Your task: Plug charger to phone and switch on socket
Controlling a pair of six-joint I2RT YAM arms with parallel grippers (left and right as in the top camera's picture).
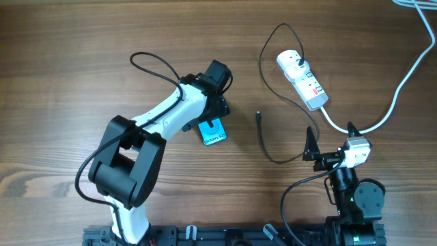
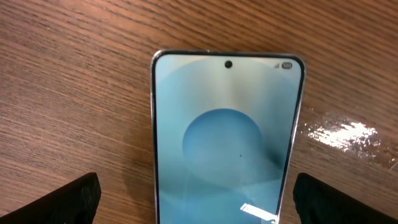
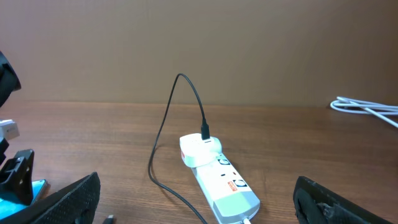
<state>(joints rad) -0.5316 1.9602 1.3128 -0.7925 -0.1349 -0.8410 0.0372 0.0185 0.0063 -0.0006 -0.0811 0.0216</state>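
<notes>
Our left hand (image 2: 198, 198) hangs released astride the phone (image 2: 227, 143), flat mid tabletop (image 1: 68, 55), likely positioned for plugging. The charger (image 1: 259, 117) tip lies loose between it and the socket (image 1: 302, 79) toward the far right corner. Our right hand (image 1: 331, 137) is released too.

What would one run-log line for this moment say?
left pincer: open astride phone | right pincer: open, empty | charger: tip on table, apart from phone | socket: charger plugged in

Some wording is legible. White text runs along one end of the phone (image 1: 214, 133), reading "Galaxy S25". The socket (image 3: 221, 180) carries a small red-and-white label, unreadable.
</notes>
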